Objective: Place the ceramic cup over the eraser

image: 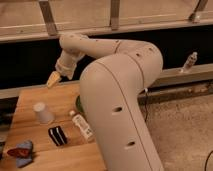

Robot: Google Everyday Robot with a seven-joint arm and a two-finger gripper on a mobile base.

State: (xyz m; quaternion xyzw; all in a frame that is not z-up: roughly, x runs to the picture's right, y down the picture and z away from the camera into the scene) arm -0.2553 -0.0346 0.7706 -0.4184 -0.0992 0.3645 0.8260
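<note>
The large cream-white robot arm (120, 100) is seen filling the middle of the camera view, bent over from lower right to upper left. A light wooden table (30, 95) is seen at lower left, partly covered by the arm. A dark green bowl (78, 103) is mostly hidden behind the arm, only a sliver at the table's right side being visible.

The yellowish-tipped gripper (54, 79) is held above the far edge of the table, well apart from every object. Nothing is seen in it or touching it; whether it is spread or pressed together cannot be told.

A slim white bottle with a label (82, 126) is laid on its side near the arm, cap pointed to the far left. No writing on the label can be read.

The small plain white tapered ceramic cup (43, 113) is stood mouth-down on the table's left half, wider end on the wood, no handle. The small black rectangular eraser with white stripes (57, 135) is laid flat just in front of the cup and to its right, between cup and bottle, touching neither.

Flat blue-and-red pieces (21, 151) are seen at the near left corner. A small clear bottle (189, 62) is stood on the ledge at far right.
</note>
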